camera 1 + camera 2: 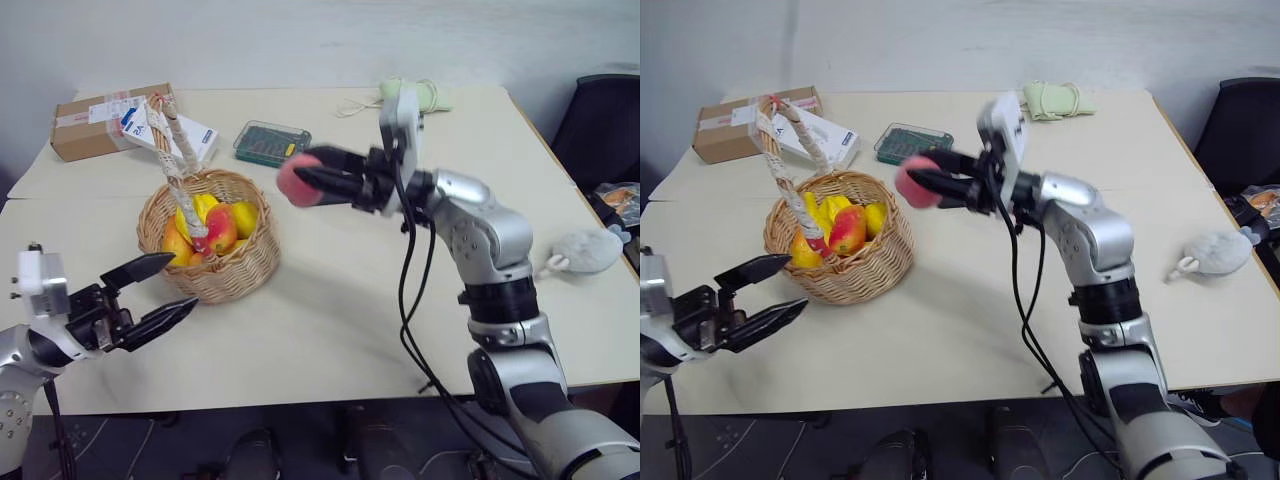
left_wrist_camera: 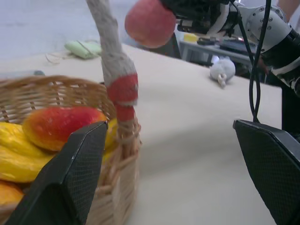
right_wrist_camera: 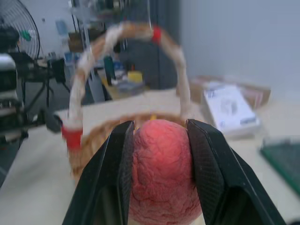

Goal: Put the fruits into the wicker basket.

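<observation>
Beige table (image 1: 330, 330): right gripper (image 1: 312, 182) clamped on pink fruit (image 1: 296, 183); wicker basket (image 1: 235, 270) lay ahead, below its fingertips (left gripper (image 1: 165, 290) gaped empty, nearer basket).

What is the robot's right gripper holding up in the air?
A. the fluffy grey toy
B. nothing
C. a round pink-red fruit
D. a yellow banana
C: the right gripper is shut on the round pink-red fruit, held off the table beside the wicker basket.
</observation>
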{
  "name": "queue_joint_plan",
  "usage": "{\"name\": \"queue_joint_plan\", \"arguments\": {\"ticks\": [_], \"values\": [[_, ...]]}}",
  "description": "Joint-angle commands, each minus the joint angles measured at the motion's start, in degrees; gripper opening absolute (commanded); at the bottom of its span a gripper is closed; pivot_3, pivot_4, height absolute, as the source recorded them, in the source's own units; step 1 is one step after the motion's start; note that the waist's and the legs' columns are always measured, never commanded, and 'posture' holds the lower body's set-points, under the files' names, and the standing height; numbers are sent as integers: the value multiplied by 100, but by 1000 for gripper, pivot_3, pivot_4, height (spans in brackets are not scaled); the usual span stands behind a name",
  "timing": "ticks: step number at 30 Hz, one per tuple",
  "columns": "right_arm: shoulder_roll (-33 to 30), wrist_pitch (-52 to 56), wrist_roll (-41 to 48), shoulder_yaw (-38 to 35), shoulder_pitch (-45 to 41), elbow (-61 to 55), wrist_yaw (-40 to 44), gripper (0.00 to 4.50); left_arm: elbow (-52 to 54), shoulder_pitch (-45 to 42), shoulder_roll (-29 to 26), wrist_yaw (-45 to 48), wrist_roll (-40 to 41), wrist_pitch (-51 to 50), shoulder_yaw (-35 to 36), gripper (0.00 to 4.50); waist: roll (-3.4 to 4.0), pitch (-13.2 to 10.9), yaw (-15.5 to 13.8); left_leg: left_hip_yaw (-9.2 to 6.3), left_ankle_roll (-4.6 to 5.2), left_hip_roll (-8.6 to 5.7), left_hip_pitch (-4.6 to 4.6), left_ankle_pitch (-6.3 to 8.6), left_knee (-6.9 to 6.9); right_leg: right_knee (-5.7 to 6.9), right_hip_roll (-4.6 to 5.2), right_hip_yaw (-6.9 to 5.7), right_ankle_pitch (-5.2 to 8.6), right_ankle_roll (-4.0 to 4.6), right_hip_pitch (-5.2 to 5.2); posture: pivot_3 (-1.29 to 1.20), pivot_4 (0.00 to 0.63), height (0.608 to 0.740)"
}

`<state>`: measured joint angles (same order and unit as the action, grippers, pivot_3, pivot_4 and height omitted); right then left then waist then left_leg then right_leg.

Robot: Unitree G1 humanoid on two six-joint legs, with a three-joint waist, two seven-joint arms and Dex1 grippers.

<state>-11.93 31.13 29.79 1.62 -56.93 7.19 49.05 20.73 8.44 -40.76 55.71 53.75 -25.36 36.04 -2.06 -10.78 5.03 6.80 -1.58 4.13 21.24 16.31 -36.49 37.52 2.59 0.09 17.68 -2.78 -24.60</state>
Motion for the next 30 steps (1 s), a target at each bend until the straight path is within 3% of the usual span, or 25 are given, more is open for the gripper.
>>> {"name": "queue_joint_plan", "arguments": {"ticks": [1,8,17,20,26,30], "values": [[585,-531,-212,-42,-592,787,-425,1430,281,95,203,-394,352,-33,361,4500,1,-1,33,3,0,0,0,0,0,1,0,2,0,0,-2,0,150,740],[1485,-680,-364,220,-1164,2004,-166,1430,611,501,772,-920,189,231,360,4500,-3,2,55,2,2,1,15,4,4,-9,3,0,0,0,-10,0,150,740],[1484,-1157,-693,283,-1145,2446,263,4481,594,535,703,-985,208,323,385,4500,-2,1,6,-4,4,0,22,7,4,-15,7,-8,1,2,-12,0,150,740],[1200,-1484,-881,275,-756,2035,232,4481,480,564,587,-892,93,402,466,4500,-2,1,-2,-7,1,1,22,9,7,-17,7,-12,3,5,-12,0,150,740],[204,-881,-621,790,730,-76,1060,4481,73,891,150,-356,-129,405,724,4500,-2,1,-18,-8,1,0,24,12,31,-51,8,-16,3,4,-8,0,150,740],[180,-440,-432,1215,1429,-1200,1021,4481,22,1187,59,-174,-137,335,934,4500,1,-1,92,1,-9,15,27,21,45,-58,-7,-13,6,5,-17,0,150,740]]}}
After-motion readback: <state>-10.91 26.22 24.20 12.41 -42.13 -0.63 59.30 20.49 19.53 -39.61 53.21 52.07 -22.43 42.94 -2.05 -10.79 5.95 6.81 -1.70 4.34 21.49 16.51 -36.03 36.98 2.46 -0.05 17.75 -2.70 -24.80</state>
